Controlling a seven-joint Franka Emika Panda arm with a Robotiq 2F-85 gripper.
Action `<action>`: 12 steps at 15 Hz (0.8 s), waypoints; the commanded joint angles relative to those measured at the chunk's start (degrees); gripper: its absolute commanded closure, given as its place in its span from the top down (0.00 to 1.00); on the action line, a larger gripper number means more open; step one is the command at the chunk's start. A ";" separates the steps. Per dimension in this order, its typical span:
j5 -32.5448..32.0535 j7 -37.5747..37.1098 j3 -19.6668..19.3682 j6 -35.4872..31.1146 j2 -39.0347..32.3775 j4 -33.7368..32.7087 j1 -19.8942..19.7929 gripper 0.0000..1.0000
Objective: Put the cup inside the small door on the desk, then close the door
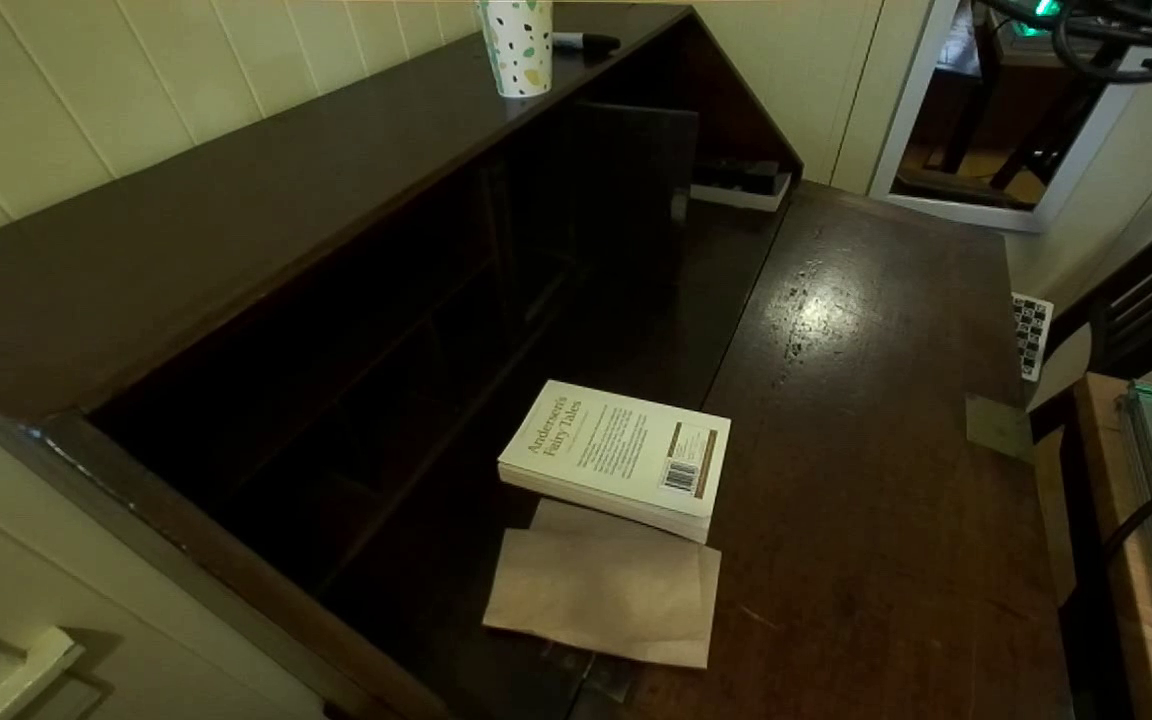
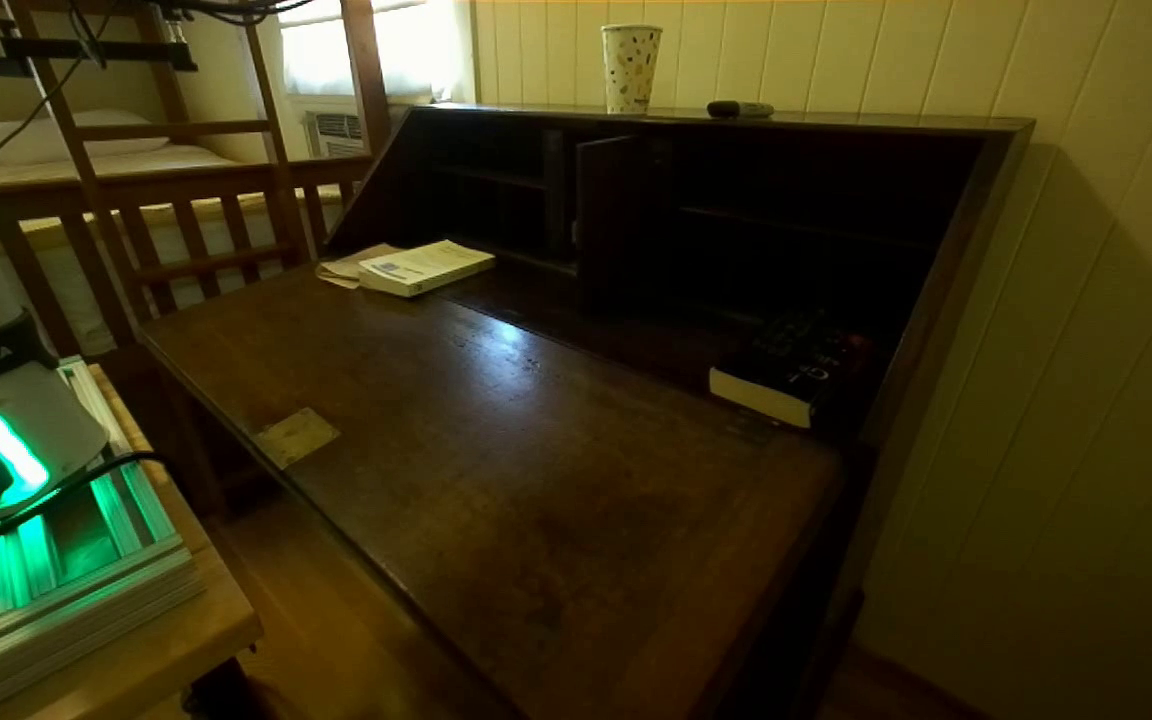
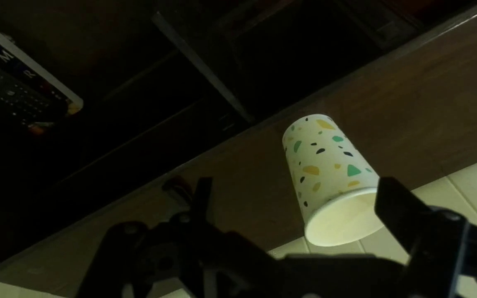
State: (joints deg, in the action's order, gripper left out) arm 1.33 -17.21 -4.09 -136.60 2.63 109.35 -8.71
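Speckled paper cup [image 2: 629,70]: stood upright atop the raised back of the desk [image 1: 266,180], above the back edge of the tabletop [image 1: 866,500]. Small door [image 2: 608,215]: stood open at that edge. "Andersen's Fairy Tales" paperback [image 1: 621,450]: lay near a back corner. Jaws: spread wide, I saw.

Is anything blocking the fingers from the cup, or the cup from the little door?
Nothing visible stands between the fingers and the cup. But the desk's upper ledge, under the cup, blocks the straight way down to the small door, standing open, so the cup probably must go around the front.
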 commanded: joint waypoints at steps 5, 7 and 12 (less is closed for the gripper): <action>0.23 3.10 -1.62 0.82 -9.52 -10.91 0.71 1.00; 0.96 3.32 -1.57 0.92 -11.27 -12.72 0.80 1.00; 2.11 1.51 -1.50 -0.10 -15.31 -16.55 1.18 1.00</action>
State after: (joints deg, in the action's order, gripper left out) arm 1.81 -15.15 -4.94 -136.65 -9.26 97.06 -8.29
